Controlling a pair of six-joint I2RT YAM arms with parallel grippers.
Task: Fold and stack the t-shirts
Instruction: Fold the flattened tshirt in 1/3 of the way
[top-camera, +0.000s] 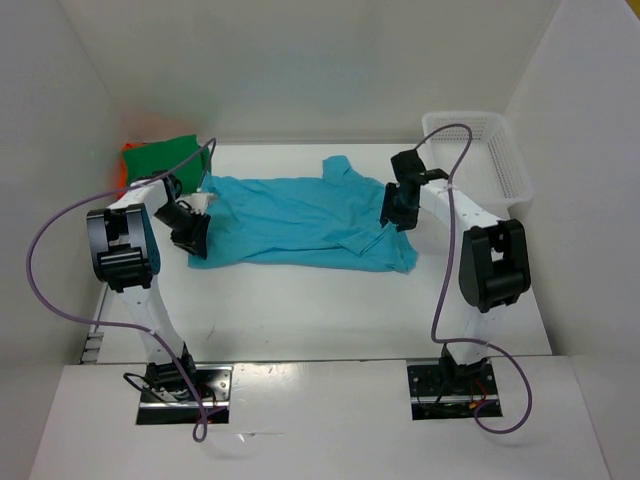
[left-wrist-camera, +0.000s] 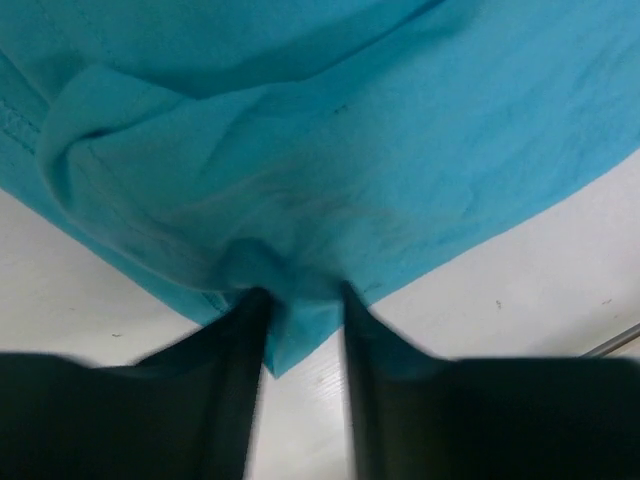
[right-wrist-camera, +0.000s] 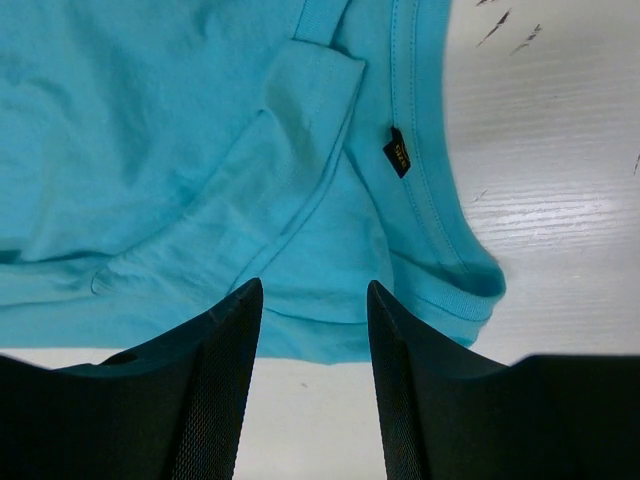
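The light turquoise t-shirt (top-camera: 300, 225) lies spread out across the middle of the table, creased in places. My left gripper (top-camera: 200, 240) is at its left edge; in the left wrist view a corner of the turquoise cloth (left-wrist-camera: 350, 130) lies between the parted jaws of that gripper (left-wrist-camera: 300, 295), with bare table showing in the gap. My right gripper (top-camera: 392, 220) hangs over the shirt's right end. Its jaws (right-wrist-camera: 312, 285) stand open just above the turquoise hem (right-wrist-camera: 150, 150), near the collar and its small dark label (right-wrist-camera: 397, 152). The dark green t-shirt (top-camera: 160, 158) lies on the orange t-shirt (top-camera: 125, 172) in the back left corner.
A white mesh basket (top-camera: 490, 150) stands at the back right corner against the wall. White walls close the table in on the left, back and right. Purple cables loop off both arms.
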